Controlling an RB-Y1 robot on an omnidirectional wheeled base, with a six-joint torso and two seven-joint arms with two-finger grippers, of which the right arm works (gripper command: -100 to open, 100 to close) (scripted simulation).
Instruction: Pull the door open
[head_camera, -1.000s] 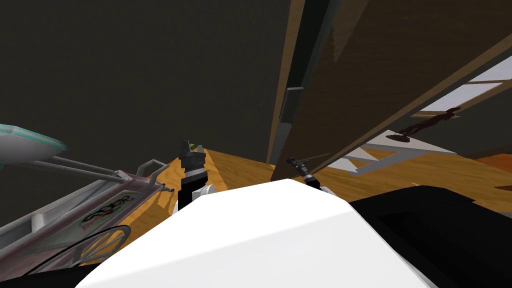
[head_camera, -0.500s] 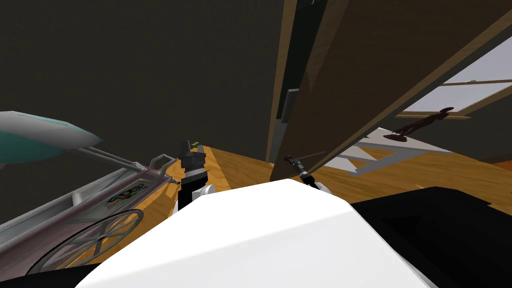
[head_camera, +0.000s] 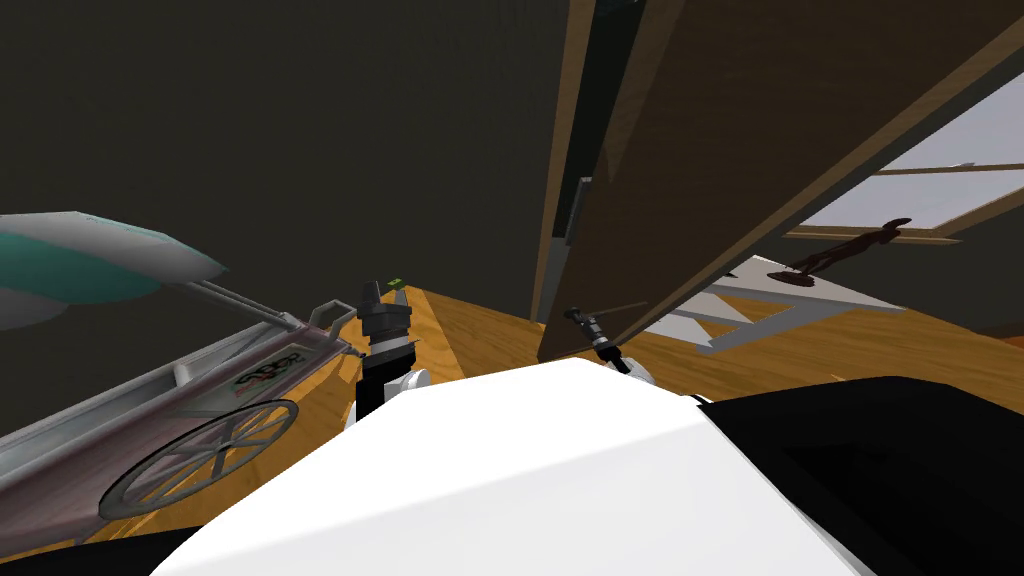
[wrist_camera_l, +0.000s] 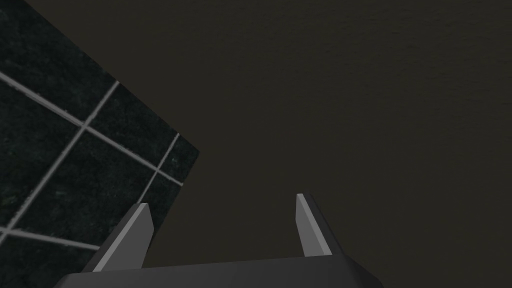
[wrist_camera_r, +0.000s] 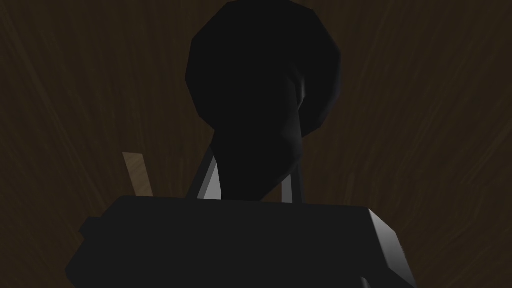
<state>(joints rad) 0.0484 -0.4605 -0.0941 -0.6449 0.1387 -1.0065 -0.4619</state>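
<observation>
The door (head_camera: 720, 150) is a brown wooden leaf rising just ahead and to the right. It stands at an angle to its frame (head_camera: 560, 150), with a dark gap between the frame and the leaf's free edge. A grey latch plate (head_camera: 578, 210) sits on that edge. In the right wrist view the door's wood grain (wrist_camera_r: 425, 100) lies behind a dark, rounded knob (wrist_camera_r: 260, 90), whose neck narrows down toward the hand's body.

The right hand (wrist_camera_r: 250, 182) is clamped on the knob, one thin finger pressing each side of the neck. From the head camera this right hand (head_camera: 585, 318) shows small against the lower corner of the leaf, just above the wooden floor (head_camera: 480, 335).

The left hand (head_camera: 385, 300) is held up in front of the chest, left of the door and well apart from it, facing a dark wall (head_camera: 300, 130). Its fingers (wrist_camera_l: 310, 225) stand apart with nothing between them.

On the far left a grey frame (head_camera: 230, 370) with a spoked wheel (head_camera: 200, 465) lies on the floor, under a teal and grey shape (head_camera: 80, 260). Past the door on the right, a dark figurine (head_camera: 850, 250) stands on a white ledge (head_camera: 800, 290) below a window (head_camera: 930, 150).
</observation>
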